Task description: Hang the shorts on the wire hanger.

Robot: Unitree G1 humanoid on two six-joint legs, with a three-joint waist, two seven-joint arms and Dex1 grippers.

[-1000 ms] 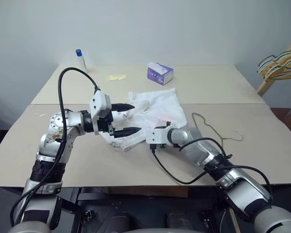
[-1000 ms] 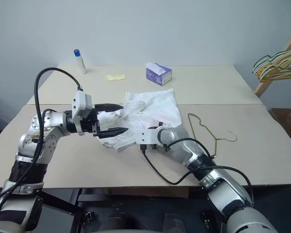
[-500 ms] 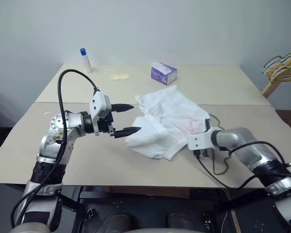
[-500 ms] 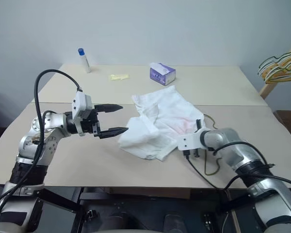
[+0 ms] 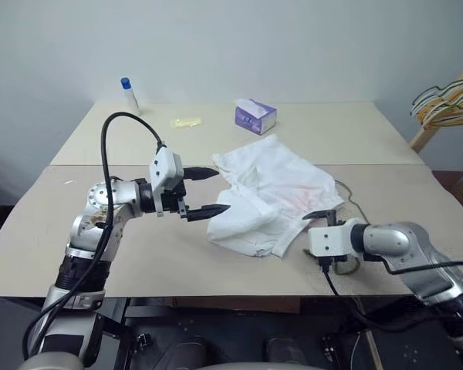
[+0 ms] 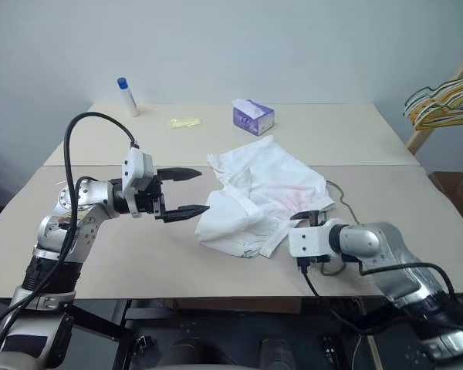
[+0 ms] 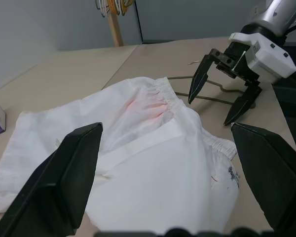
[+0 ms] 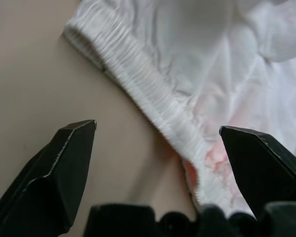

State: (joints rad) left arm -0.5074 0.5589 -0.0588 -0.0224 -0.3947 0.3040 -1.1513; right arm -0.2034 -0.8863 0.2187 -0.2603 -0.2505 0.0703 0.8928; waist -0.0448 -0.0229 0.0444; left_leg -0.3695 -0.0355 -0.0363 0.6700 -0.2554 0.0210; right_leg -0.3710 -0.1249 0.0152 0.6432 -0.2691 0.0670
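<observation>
Worktop [image 5: 139, 254]: beige, two boards w/ a seam running across the middle; grey wall behind.

Shorts [image 5: 274, 193]: white, rumpled heap lying on worktop approx centre, across the seam, pink tint nr the gathered waistband. Waistband edge faces the robot's right side; a folded-over leg bunches at the near-left end of the heap. Nothing holds them.

Left gripper [image 5: 206, 193]: at the left edge of the shorts, pointing across toward the right, roughly level. Fingers wide apart, side by side, empty; nearer tip just beside the folded fabric, can't tell if touching. In left wrist view the fingers [image 7: 64, 182] stand either side of the heap, cloth between but not gripped.

Right gripper [image 5: 322, 218]: low over worktop at near-right edge of shorts, close to waistband. Fingers spread, holding nothing. Right wrist view: fingers [image 8: 59, 173] wide w/ the ribbed waistband [image 8: 148, 94] running diagonally between them, bare worktop to one side. Also seen in left wrist view, tips apart over the wire.

Wire hanger [image 6: 336, 200]: thin wire, lies flat on worktop to the right of the shorts, mostly hidden by the shorts & right gripper; a short curve shows past the waistband, another bit under the right wrist. Shorts not on it.

Bunch of striped hangers [image 5: 447, 100]: yellow/green, on a wooden frame at far right, off the worktop.

Tissue box [image 5: 255, 116]: purple, far board, behind the shorts, well apart.

Bottle [image 5: 128, 94]: white w/ blue cap, upright, far-left corner.

Yellow scrap [image 5: 187, 122]: flat, betw. bottle & tissue box.
</observation>
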